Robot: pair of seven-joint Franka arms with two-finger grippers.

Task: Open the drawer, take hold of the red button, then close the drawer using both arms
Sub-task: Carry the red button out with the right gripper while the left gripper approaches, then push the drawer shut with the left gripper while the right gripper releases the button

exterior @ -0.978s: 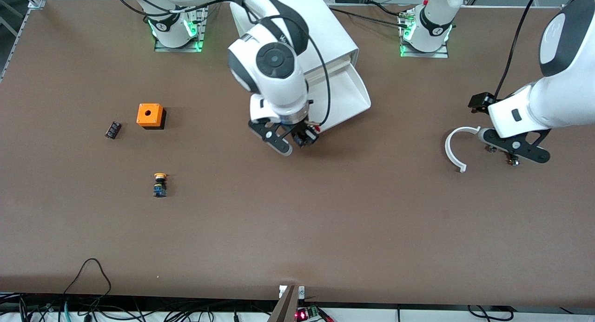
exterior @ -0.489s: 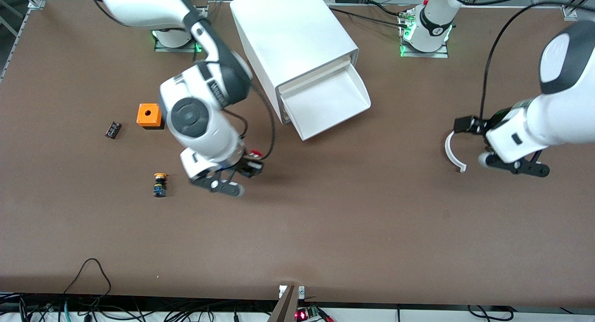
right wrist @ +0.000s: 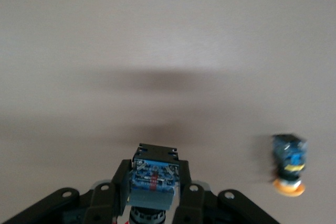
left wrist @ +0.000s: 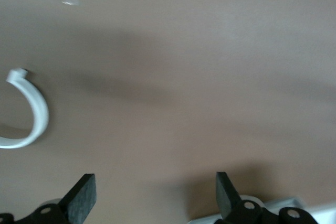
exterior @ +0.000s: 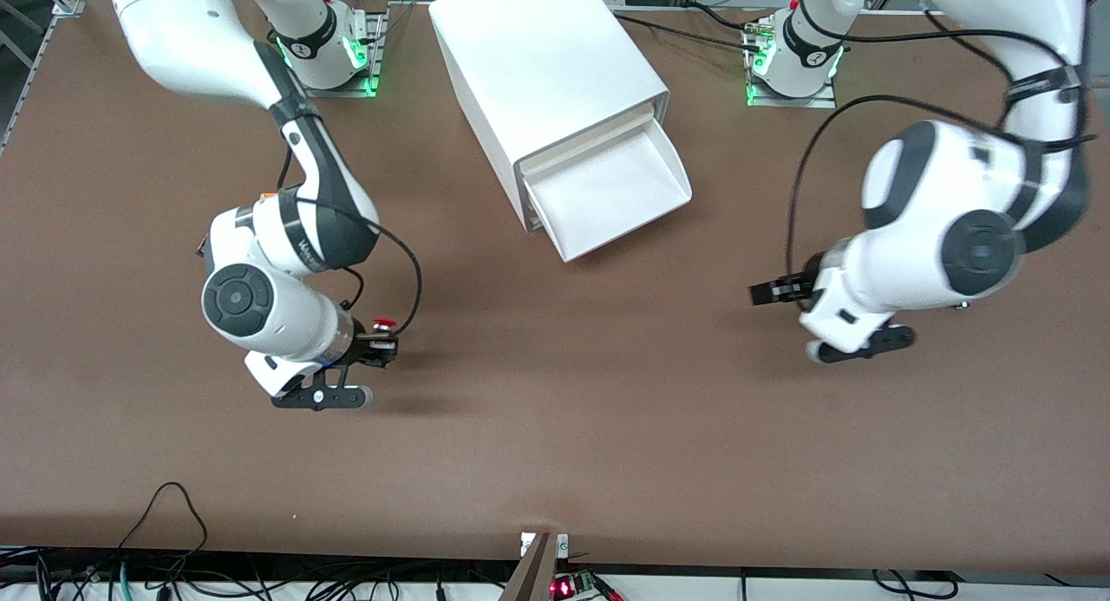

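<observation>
Front view shows a matt brown counter with a big, smooth white cabinet standing between the two arm bases. Its drawer, a wide shallow white tray with a cream front edge, is pulled out toward the camera, and the tray holds nothing.

Toward the right arm's end of the counter, the right pincer hangs over bare brown surface. Its fingers are clamped on the button: the red mushroom cap peeps out at one side of the black fingers in the front view. In the right wrist view the button sits between the fingers, its squarish body showing blue with a dark rim. That same view catches a second button, blue-black with a yellow-orange cap, lying on the counter near by; the glossy white arm hides it from the front camera.

Toward the left arm's end, the left pincer hangs over the counter with its fingers wide apart and nothing between them; the left wrist view shows both black, wedge-shaped fingertips well separated. A thin white curved strip, bent like an open ring, lies flat on the counter there. Both arms are rounded white shells with black joint rings.
</observation>
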